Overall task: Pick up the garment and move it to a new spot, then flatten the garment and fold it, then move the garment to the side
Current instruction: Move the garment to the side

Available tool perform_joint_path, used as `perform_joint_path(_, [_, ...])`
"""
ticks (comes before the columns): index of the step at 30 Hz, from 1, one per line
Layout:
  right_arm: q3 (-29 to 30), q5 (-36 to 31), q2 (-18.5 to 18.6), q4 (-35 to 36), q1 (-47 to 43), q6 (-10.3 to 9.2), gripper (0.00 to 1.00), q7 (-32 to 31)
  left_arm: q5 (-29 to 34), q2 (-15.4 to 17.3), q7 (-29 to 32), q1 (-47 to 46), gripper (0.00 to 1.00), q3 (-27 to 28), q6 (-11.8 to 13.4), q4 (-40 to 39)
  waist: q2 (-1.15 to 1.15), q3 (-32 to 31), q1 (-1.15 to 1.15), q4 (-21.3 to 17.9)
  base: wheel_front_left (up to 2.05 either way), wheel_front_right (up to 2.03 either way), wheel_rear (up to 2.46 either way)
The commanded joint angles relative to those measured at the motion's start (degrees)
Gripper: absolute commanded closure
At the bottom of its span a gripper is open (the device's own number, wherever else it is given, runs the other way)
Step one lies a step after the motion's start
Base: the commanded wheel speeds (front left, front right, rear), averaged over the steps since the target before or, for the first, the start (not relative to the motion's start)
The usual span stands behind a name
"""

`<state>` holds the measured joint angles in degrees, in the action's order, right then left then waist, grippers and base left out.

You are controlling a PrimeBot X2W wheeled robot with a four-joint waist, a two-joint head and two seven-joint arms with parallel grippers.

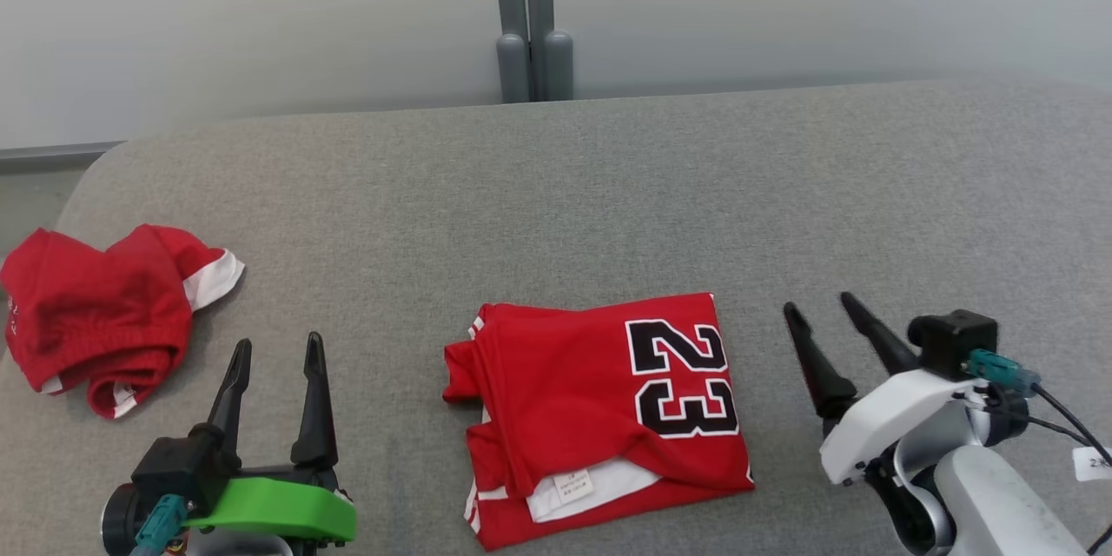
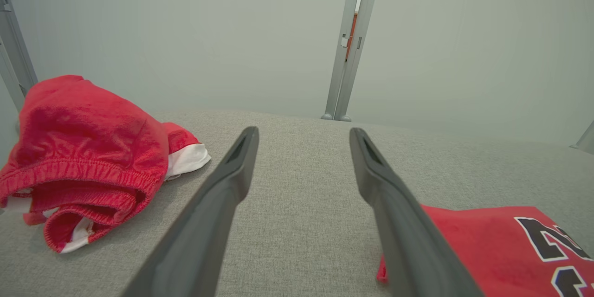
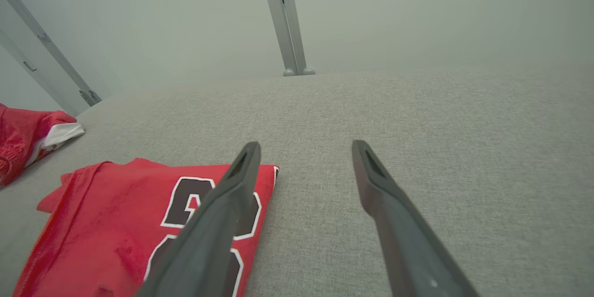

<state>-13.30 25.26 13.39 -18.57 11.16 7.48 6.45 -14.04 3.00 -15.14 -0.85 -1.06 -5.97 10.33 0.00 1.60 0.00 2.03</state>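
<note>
The folded jersey (image 1: 599, 417) is laid flat between the two sets of jaws and is touched by neither. The left gripper (image 1: 278, 340) and right gripper (image 1: 817, 303) are spread wide and empty, with fingers pointed forward low over the cushion (image 1: 556, 191). Crumpled shorts (image 1: 104, 321) are seen left of the left jaws.

left gripper (image 1: 278, 340): two long dark fingers (image 1: 314, 400) tapering to narrow tips, set on a black block (image 1: 178, 465) above a bright green bracket (image 1: 278, 517), with a teal connector (image 1: 159, 523) plugged in at the side. right gripper (image 1: 817, 303): same dark pointed fingers, on a white shell (image 1: 877, 426) with a black camera box (image 1: 953, 337), a teal plug (image 1: 999, 367), thin black cables (image 1: 1055, 417) and a small white tag (image 1: 1093, 462). pale grey forearm (image 1: 999, 495) below.
</note>
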Motion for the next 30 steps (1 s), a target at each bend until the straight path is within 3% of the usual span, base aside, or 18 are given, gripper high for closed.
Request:
perform_joint_path(1, [-0.9, 1.6, -0.3, -1.1, 1.1, 0.02, 0.0, -1.5, 0.1, 0.1, 0.0, -1.3, 0.0, -0.2, -0.1, 0.2, 0.0, 0.7, 0.0, 1.2, 0.0, 0.0, 0.0])
perform_joint_path(6, [-3.4, 6.1, -1.3, -6.3, 4.1, 0.03, 0.0, -7.3, -0.4, 0.0, 0.0, -1.9, 0.0, -0.8, -0.1, 0.6, 0.0, 1.3, 0.0, 4.0, 0.0, 0.0, 0.0])
perform_joint_path(16, [-1.8, 13.5, -3.6, -16.6, 6.6, 0.03, 0.0, -18.0, -0.5, -0.1, 0.0, -2.6, 0.0, -1.5, -0.2, 1.0, 0.0, 2.3, 0.0, 8.5, 0.0, 0.0, 0.0])
perform_joint_path(21, [-2.4, 15.7, -3.8, -18.1, 6.2, 0.02, 0.0, -19.2, -0.6, -0.1, 0.0, -2.7, 0.0, -1.4, -0.3, 1.0, 0.0, 2.5, 0.0, 9.3, 0.0, 0.0, 0.0])
perform_joint_path(22, [-2.6, 16.1, -3.8, -17.9, 6.2, 0.02, 0.43, -18.7, -0.6, -0.1, 0.0, -2.7, 0.0, -1.4, -0.3, 1.0, 0.0, 2.6, 0.0, 9.3, 0.0, 0.0, 0.0])
perform_joint_path(24, [-3.0, 16.3, -3.4, -17.4, 6.6, 0.02, 1.0, -17.7, -0.5, -0.1, 0.0, -2.6, 0.0, -1.2, -0.2, 0.9, 0.0, 2.6, 0.0, 9.1, 0.0, 0.0, 0.0])
perform_joint_path(30, [-4.0, 16.2, -1.9, -15.4, 8.8, 0.02, 1.0, -13.4, -0.2, -0.1, 0.0, -2.8, 0.0, -1.6, -0.3, 0.6, 0.0, 2.7, 0.0, 7.1, 0.0, 0.0, 0.0])
